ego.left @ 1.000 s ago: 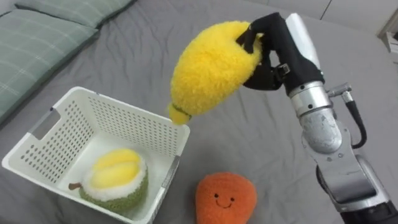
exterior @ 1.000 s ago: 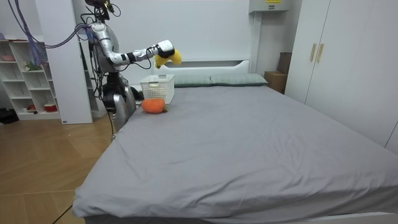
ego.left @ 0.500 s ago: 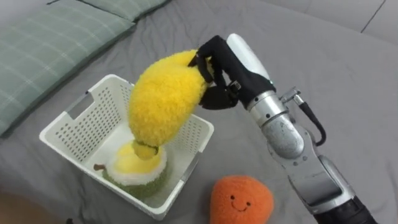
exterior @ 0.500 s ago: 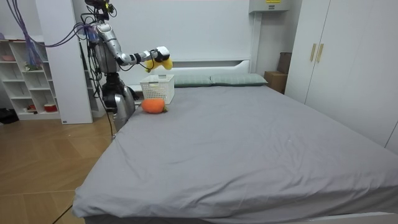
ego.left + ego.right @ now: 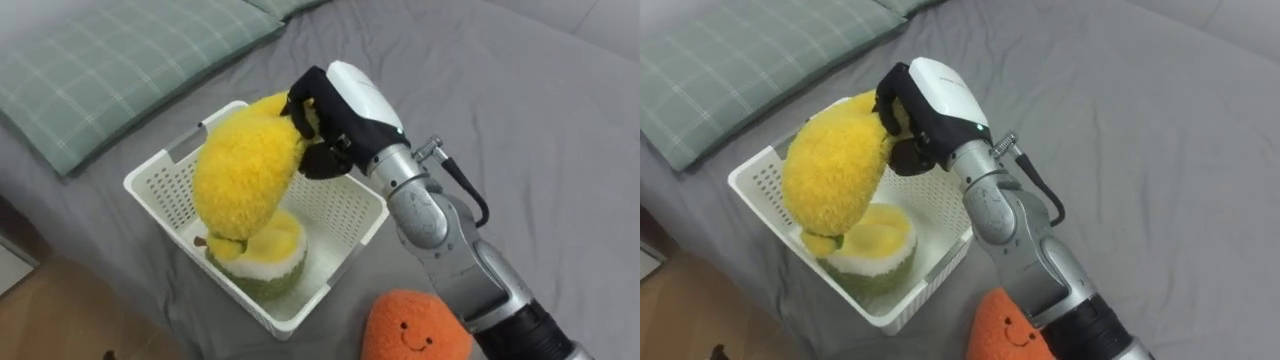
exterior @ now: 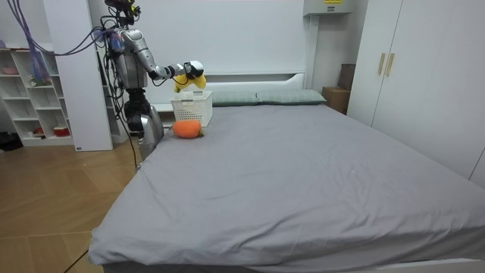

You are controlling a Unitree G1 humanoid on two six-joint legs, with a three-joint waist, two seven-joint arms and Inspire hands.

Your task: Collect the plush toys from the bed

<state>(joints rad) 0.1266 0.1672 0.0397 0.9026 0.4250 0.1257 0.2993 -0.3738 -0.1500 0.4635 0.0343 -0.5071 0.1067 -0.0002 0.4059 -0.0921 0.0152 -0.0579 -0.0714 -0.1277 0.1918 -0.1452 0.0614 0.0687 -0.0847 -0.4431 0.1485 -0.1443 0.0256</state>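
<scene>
Grey bed [image 5: 560,120] bears a white basket [image 5: 345,215], over which the right hand [image 5: 335,120], clenched on its upper end, holds a yellow plush [image 5: 240,175]: judged light, soft and squashy, best gripped deep.

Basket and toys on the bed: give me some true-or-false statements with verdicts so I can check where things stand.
1. The right hand is shut on the yellow plush toy. True.
2. The yellow plush toy lies on the bed beside the white basket. False: it hangs over the basket, held in the hand.
3. A green and yellow plush toy lies inside the basket. True.
4. The orange plush toy is inside the basket. False: it lies on the bed outside the basket.
5. The basket stands on the floor. False: it stands on the bed.
</scene>
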